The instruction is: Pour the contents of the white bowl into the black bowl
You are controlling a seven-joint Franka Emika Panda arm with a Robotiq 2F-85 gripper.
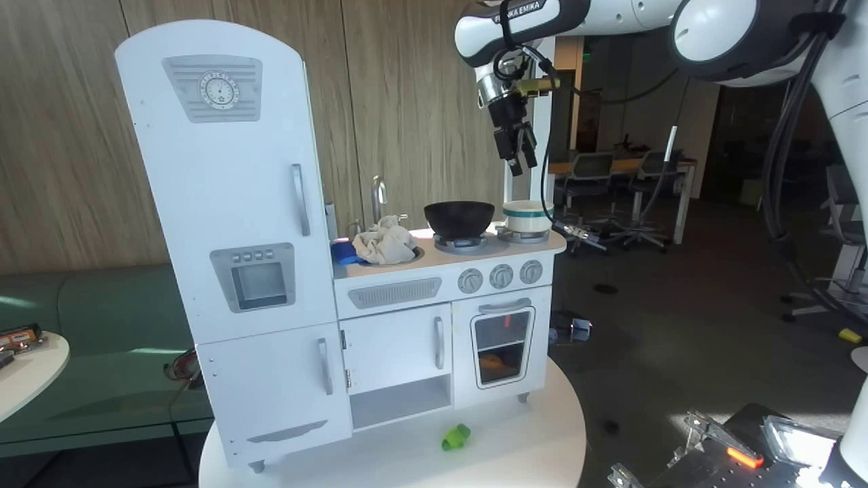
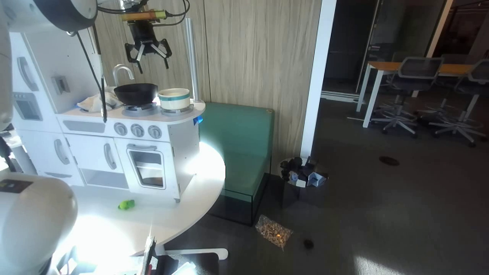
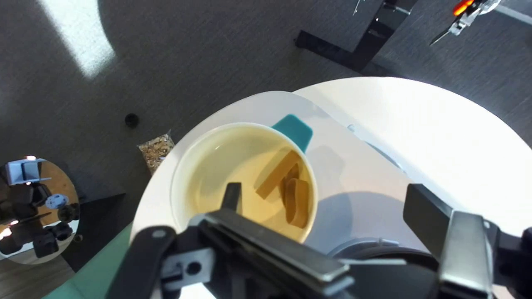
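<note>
Pincer [image 2: 154, 69] hanging spread, white bowl [image 3: 216, 166] sitting below

Nearest the wrist camera, the pincer is hanging with its two fingers [image 3: 426, 220] standing wide apart; in both exterior views it is pointing down above the counter [image 1: 434, 257] of the toy kitchen [image 1: 393, 352], well clear of what is standing there.

Below, the white bowl is sitting upright on a burner [image 1: 525, 237]. In the wrist view a few orange-brown strips [image 3: 276, 176] are lying inside it, close to one side, and a teal tab [image 3: 293, 131] is sticking out from its rim. In both exterior views a teal band [image 1: 525, 214] is running around its outside.

The black bowl [image 1: 460, 218] is standing upright on the neighbouring burner, just beside the white one; in the wrist view the pincer is covering much of it.

Farther along the counter, a pale cloth [image 1: 385, 240] is lying bunched up near the tap [image 1: 377, 193], with something blue [image 1: 346, 253] showing beside it, and the toy fridge [image 1: 224, 163] is standing tall at the end.

Lower down, the round tabletop [image 1: 536, 440] is carrying the whole kitchen, and a small green thing [image 1: 456, 437] is lying there in front of the cupboards.

Beyond, a bag [image 2: 273, 231] is lying on the floor [image 2: 344, 214], a green bench [image 2: 238, 133] is running along the wooden wall [image 2: 259, 57], and farthest off, chairs [image 2: 422, 74] are standing by a desk [image 2: 386, 66].
</note>
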